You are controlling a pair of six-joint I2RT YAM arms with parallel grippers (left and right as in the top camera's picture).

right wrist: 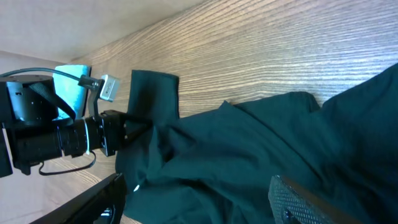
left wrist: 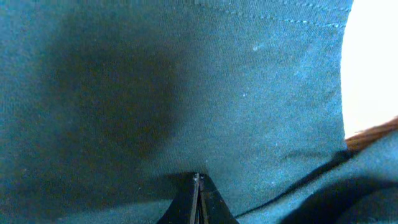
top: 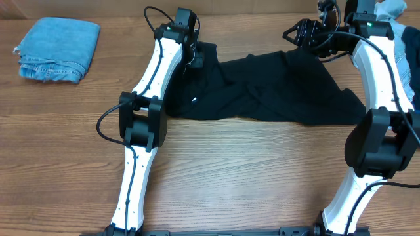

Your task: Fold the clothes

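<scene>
Nearest, on the bare side of the black T-shirt [top: 275, 92], the table [top: 249, 170] shows pale wood laminate with long straight grain. The white, smooth-shelled left arm [top: 157, 72] and right arm [top: 380, 72] rise from this side, each with a blocky black joint.

The T-shirt is matte soft jersey spread wide on the table between the two arms. It lies rumpled, with shallow ridges across its middle and a wavy near hem. A small white tag [top: 195, 99] shows near its left end.

At the shirt's far left corner, the left gripper [top: 194, 59] is clamped tight on the cloth, its dark fingertips [left wrist: 198, 186] pressed together into a thin wedge. Fine knit fills that wrist view, with a stitched seam line across the top (the wrist cameras render the black as deep teal). Beside the pinched spot a squared sleeve [right wrist: 154, 93] lies flat.

At the shirt's far right corner, the right gripper [top: 303, 33] hangs with its textured fingers [right wrist: 305, 199] spread wide, holding nothing.

Well left of the shirt sits a folded denim [top: 58, 49] piece, light blue and roughly square. At the shirt's right, by the table's edge, a blue garment [top: 411, 59] is partly hidden.
</scene>
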